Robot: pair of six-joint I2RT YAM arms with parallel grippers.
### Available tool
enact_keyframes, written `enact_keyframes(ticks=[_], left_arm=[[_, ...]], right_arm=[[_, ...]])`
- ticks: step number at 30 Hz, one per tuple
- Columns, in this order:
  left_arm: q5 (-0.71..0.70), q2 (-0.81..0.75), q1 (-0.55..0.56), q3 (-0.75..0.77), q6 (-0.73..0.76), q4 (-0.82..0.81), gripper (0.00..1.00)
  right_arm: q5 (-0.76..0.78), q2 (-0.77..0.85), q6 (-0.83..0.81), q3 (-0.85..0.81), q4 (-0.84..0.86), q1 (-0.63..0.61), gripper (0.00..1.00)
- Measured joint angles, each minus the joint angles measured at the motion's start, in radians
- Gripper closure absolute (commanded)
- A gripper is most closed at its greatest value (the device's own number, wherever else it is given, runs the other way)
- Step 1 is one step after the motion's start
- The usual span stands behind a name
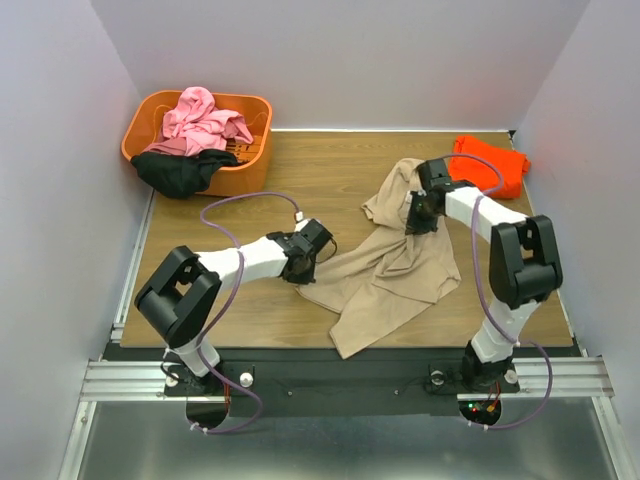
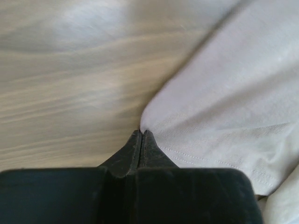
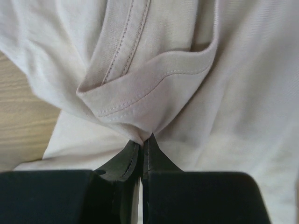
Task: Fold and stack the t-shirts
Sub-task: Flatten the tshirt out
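Note:
A tan t-shirt point(image 1: 395, 270) lies crumpled across the middle of the wooden table. My left gripper point(image 1: 303, 262) is shut on its left edge; in the left wrist view the closed fingertips point(image 2: 141, 134) pinch the cloth point(image 2: 224, 102) at a corner. My right gripper point(image 1: 415, 220) is shut on a fold near the shirt's top; in the right wrist view a hemmed fold point(image 3: 149, 88) rises from the closed tips point(image 3: 142, 139). A folded orange-red t-shirt point(image 1: 492, 162) lies at the back right. Pink point(image 1: 205, 118) and black point(image 1: 180, 172) t-shirts sit in the basket.
An orange plastic basket point(image 1: 260, 150) stands at the back left corner of the table point(image 1: 250, 170); the black shirt hangs over its front rim. White walls close in the left, back and right sides. A purple cable point(image 1: 235, 205) loops above the left arm.

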State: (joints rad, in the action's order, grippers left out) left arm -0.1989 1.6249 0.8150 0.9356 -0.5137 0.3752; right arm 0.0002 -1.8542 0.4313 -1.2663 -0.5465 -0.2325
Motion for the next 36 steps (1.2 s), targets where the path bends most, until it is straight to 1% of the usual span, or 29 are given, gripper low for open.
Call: enact_keyframes(ticks=[5,8,10,12,15,16,18,19,21,24,29,33,36], left_arm=[[-0.026,0.004,-0.119,0.055,0.000,0.027,1.00],[-0.007,-0.012,-0.218,0.075,0.002,0.014,1.00],[0.015,-0.036,-0.285,0.092,0.008,0.003,1.00],[0.043,-0.060,-0.322,0.112,0.019,-0.006,1.00],[0.091,-0.091,-0.358,0.136,0.034,-0.021,1.00],[0.104,-0.094,-0.359,0.138,0.040,-0.024,1.00],[0.080,-0.095,-0.365,0.137,0.064,-0.003,1.00],[0.069,-0.095,-0.378,0.131,0.072,0.010,1.00],[0.056,-0.096,-0.402,0.114,0.082,0.032,1.00],[0.051,-0.098,-0.422,0.084,0.087,0.041,1.00],[0.078,-0.118,-0.417,0.038,0.087,0.041,1.00],[0.106,-0.135,-0.417,0.019,0.079,0.032,1.00],[0.121,-0.146,-0.417,0.011,0.070,0.026,1.00]], right_arm=[[0.007,0.166,0.013,0.042,-0.065,0.039,0.98],[0.008,0.291,0.020,0.072,-0.111,0.049,0.96],[0.008,0.343,0.024,0.085,-0.138,0.049,0.94],[0.013,0.387,0.031,0.100,-0.162,0.050,0.92],[0.024,0.417,0.038,0.130,-0.178,0.065,0.77],[0.029,0.420,0.037,0.139,-0.182,0.073,0.64],[0.109,0.420,0.016,0.152,-0.218,0.114,0.50],[0.140,0.417,0.010,0.150,-0.238,0.135,0.39],[0.180,0.400,0.000,0.129,-0.269,0.170,0.34],[0.188,0.340,-0.021,0.018,-0.299,0.180,0.32],[0.076,0.233,-0.090,-0.216,-0.249,0.150,0.31],[-0.015,0.107,-0.129,-0.372,-0.207,0.081,0.31],[-0.073,0.019,-0.146,-0.430,-0.186,0.023,0.31]])
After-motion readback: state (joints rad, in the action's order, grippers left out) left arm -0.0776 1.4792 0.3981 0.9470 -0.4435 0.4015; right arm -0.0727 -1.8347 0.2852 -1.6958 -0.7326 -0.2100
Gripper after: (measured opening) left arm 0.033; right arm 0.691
